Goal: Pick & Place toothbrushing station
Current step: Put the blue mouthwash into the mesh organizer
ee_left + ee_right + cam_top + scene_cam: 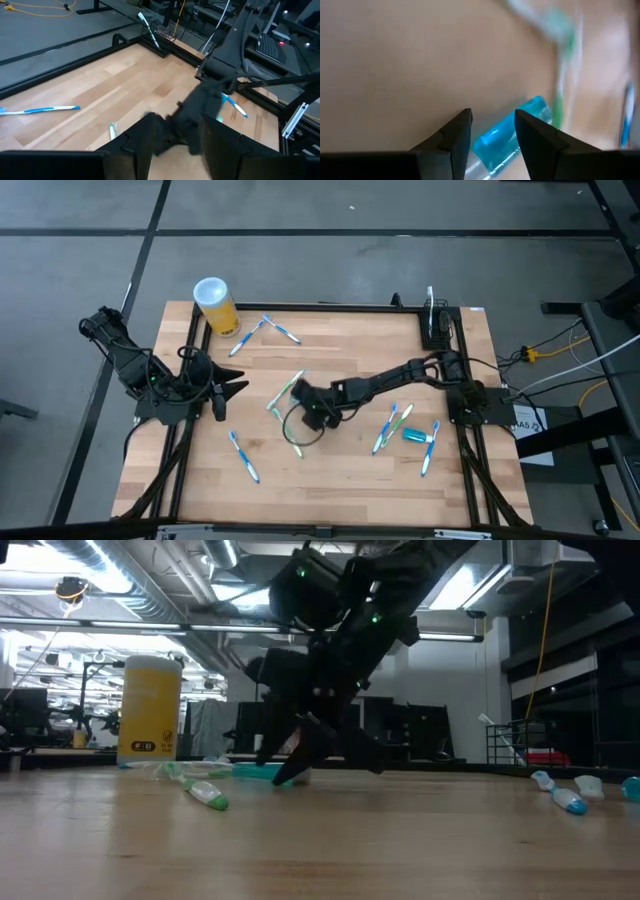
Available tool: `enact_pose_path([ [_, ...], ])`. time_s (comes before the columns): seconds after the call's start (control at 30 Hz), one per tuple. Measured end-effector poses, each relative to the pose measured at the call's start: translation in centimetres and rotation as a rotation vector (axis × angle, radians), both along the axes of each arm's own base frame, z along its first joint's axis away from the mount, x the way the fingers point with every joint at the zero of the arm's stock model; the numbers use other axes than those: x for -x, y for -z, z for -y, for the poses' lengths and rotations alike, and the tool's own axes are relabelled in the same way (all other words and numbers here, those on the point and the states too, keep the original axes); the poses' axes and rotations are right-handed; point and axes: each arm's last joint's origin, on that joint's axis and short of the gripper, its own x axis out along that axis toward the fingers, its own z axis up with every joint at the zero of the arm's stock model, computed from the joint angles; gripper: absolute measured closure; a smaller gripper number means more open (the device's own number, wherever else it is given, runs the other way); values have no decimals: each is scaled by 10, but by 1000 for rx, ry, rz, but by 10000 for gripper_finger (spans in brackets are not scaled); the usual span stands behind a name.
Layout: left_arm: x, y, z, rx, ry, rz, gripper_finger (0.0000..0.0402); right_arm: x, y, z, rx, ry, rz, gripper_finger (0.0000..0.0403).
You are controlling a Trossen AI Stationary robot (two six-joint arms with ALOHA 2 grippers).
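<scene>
Toothbrushing station [438, 330]: small black holder, upright at the far right corner of the wooden table [330, 470], hard against the table's black frame. One toothbrush [430, 298] standing in it, head up; same pair seen from the left wrist view, holder [159, 39] and brush [148, 26], at the table's far corner. No gripper near it.

Right gripper [300, 394]: reached out to the middle of the table, low over the wood, well apart from the station. Fingers apart in the right wrist view [492, 120], with a shiny teal tube-like object [506, 136] lying flat on the table in the gap between the tips; contact with either finger impossible to tell. In the low view, tips [292, 768] down close to the table surface beside a green-and-white toothbrush [200, 790].

Left gripper [236, 387]: at the table's left edge, pointing toward the table's middle, fingers apart [175, 125] and holding nothing.

Yellow cup [215, 305] with white lid: upright at the table's far left corner. Other toothbrushes loose and flat on the table: a crossed pair [262, 332] near the far edge beside the cup, one blue [243, 456] toward the near left, several [395, 427] on the right half.
</scene>
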Motion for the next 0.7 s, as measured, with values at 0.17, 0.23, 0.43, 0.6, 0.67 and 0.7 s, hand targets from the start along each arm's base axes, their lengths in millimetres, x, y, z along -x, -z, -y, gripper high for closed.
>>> enact_pose_path([
  [0.17,0,0,0,3,4,-2,255,2,-2,19,42,249,41,245],
  [0.23,0,0,0,3,4,-2,255,5,-2,30,85,396,67,246],
  [0.43,0,0,0,-2,-2,1,254,17,-17,58,33,840,192,268],
  [0.6,0,-1,-1,-18,-35,21,254,28,-55,59,-187,1062,335,292],
  [0.67,0,-1,-2,-30,-54,32,254,31,-84,58,-307,1097,433,299],
  [0.7,0,-1,-2,-35,-65,39,254,33,-98,57,-380,1117,495,301],
])
